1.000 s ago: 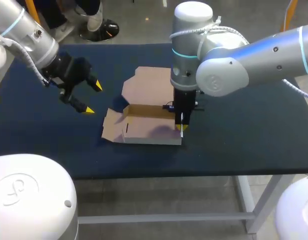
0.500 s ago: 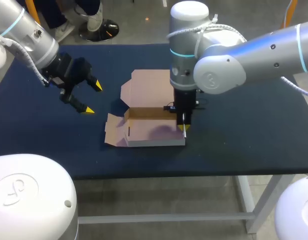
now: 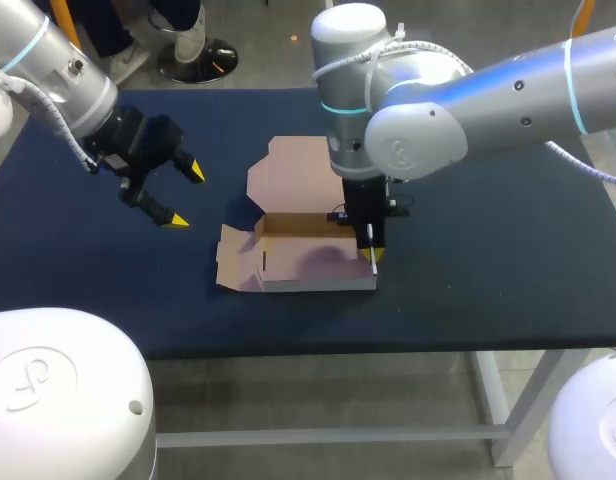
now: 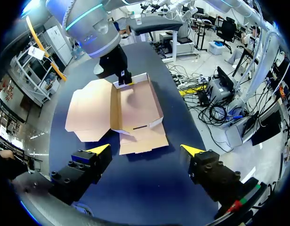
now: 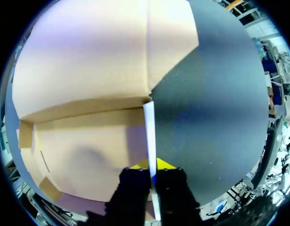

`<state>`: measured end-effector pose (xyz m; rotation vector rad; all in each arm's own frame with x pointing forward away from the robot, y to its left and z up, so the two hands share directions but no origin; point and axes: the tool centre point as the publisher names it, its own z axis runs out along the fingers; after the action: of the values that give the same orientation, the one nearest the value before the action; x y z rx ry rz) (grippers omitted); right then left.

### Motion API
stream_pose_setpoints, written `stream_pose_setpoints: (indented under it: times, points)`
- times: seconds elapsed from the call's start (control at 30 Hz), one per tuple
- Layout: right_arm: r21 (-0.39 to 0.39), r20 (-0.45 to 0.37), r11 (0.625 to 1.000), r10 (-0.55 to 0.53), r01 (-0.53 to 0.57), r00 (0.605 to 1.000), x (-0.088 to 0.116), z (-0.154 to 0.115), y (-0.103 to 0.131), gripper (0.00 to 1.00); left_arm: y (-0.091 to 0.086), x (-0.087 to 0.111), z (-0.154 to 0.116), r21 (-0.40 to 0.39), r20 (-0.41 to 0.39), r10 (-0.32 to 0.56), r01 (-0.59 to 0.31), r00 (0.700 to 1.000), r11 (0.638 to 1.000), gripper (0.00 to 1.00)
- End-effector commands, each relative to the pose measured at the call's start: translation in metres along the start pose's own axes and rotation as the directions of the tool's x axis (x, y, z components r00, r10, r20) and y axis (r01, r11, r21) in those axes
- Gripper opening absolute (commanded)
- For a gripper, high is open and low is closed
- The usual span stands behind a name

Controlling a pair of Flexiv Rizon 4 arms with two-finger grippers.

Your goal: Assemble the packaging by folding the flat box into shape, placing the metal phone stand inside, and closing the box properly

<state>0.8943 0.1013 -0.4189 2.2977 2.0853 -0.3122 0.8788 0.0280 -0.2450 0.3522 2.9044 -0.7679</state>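
The right gripper [image 3: 372, 255] pinched the 3 o'clock wall of the cardboard box [image 3: 308, 262]. The left gripper [image 3: 186, 195] hung spread wide at its 9 o'clock.

- The right gripper [image 3: 373, 254], with its fingers pinched on the right side wall [image 5: 149, 127] of the box [image 3: 308, 262], is sliding a little toward the table's right side.
- The box is travelling with it: its front right corner and its loose left flap [image 3: 233, 265] are both sitting further right than a second ago.
- The right arm [image 3: 353, 90] is swinging its upright upper joint toward the left in the head view, above the open lid panel [image 3: 293, 175].
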Motion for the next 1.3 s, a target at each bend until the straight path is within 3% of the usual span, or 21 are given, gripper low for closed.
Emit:
stream_pose_setpoints:
  times: [0.03, 0.37, 0.5, 1.0, 1.3]
  points:
    - [0.001, 0.065, 1.000, 0.023, -0.023, 0.998, 0.000, 0.002, 0.004, 0.00, -0.001, 0.001, -0.001, -0.004, -0.001, -0.001, 0.001, 1.000, 1.000, 1.00]
    - [-0.025, 0.169, 0.997, 0.071, -0.068, 0.983, -0.007, 0.001, 0.005, 0.00, -0.001, 0.001, -0.001, -0.004, -0.001, -0.001, 0.001, 1.000, 1.000, 1.00]
    - [-0.024, 0.175, 0.998, 0.061, -0.057, 0.983, -0.008, 0.001, 0.005, 0.00, -0.001, 0.001, -0.001, -0.004, -0.001, -0.001, 0.001, 1.000, 1.000, 1.00]
    - [-0.070, -0.069, 0.995, -0.080, 0.075, 0.994, -0.009, -0.009, -0.004, 0.00, -0.001, 0.001, -0.001, -0.004, -0.001, -0.001, 0.001, 1.000, 1.000, 1.00]
    - [-0.063, -0.125, 0.985, -0.168, 0.161, 0.978, 0.005, -0.008, -0.001, 0.00, -0.001, 0.001, -0.001, -0.004, -0.001, -0.001, 0.001, 1.000, 1.000, 1.00]
